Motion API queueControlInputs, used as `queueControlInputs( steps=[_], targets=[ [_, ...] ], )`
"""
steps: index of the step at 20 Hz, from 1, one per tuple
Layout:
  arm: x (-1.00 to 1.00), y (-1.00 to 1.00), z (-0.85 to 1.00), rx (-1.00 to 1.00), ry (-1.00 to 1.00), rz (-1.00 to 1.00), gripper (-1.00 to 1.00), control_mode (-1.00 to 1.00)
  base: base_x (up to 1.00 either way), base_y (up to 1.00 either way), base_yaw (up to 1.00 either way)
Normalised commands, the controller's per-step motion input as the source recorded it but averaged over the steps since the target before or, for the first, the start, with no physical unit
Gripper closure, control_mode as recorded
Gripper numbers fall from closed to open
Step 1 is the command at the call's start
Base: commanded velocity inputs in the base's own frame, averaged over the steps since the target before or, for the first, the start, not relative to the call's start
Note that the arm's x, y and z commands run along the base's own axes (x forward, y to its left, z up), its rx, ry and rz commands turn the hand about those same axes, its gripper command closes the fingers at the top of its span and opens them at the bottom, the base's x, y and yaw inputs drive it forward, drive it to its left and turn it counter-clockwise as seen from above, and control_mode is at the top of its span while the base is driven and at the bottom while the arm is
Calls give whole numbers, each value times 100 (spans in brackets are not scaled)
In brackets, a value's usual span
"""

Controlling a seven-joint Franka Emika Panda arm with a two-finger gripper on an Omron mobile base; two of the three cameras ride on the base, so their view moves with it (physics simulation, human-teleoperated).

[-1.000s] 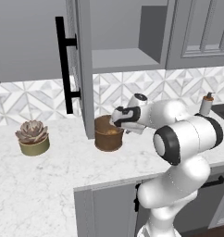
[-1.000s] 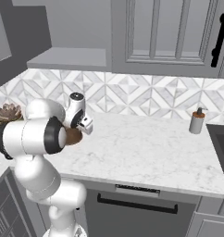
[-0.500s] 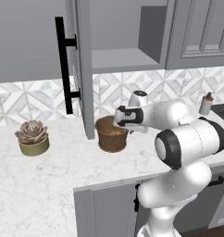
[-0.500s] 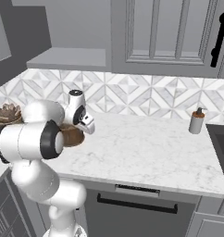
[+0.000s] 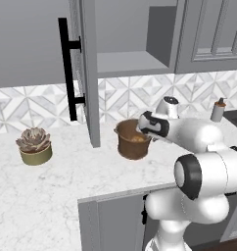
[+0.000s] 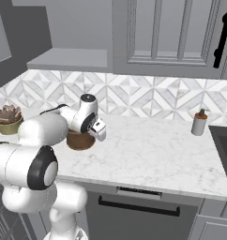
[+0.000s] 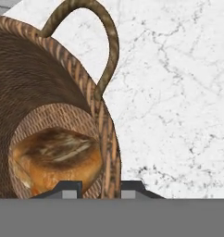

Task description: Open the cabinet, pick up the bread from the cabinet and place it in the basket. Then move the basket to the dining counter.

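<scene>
Straddling the basket (image 7: 53,92) rim, claw (image 7: 101,187) tips, bread (image 7: 56,159) inside

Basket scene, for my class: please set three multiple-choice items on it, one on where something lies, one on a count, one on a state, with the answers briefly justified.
1. Where is the bread?
A. On the cabinet shelf
B. Inside the basket
C. Beside the succulent pot

2. How many potted plants stand on the counter?
A. One
B. Two
C. Three

3. How does the door of the cabinet stand?
A. Shut
B. Swung open
C. Removed

Answers:
1 B, the hand view shows the golden loaf lying on the basket's woven floor.
2 A, a single succulent sits left of the basket.
3 B, the door stands edge-on with its black handle outward and the shelf exposed.
</scene>
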Motion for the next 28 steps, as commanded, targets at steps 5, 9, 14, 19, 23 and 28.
queueControlInputs(
  steps=[5,9,14,19,23,28],
  targets=[
    [-52,-49,82,1,5,-4,100,-100,0,0,0],
    [-50,-45,83,0,0,-8,100,-100,0,0,0],
    [-52,-51,67,-1,0,-10,100,-100,0,0,0],
    [-66,-24,73,-2,1,-6,100,-100,0,0,0],
    [-71,0,65,0,-3,0,100,-100,0,0,0],
    [-51,0,48,0,-5,0,100,-100,0,0,0]
  ],
)
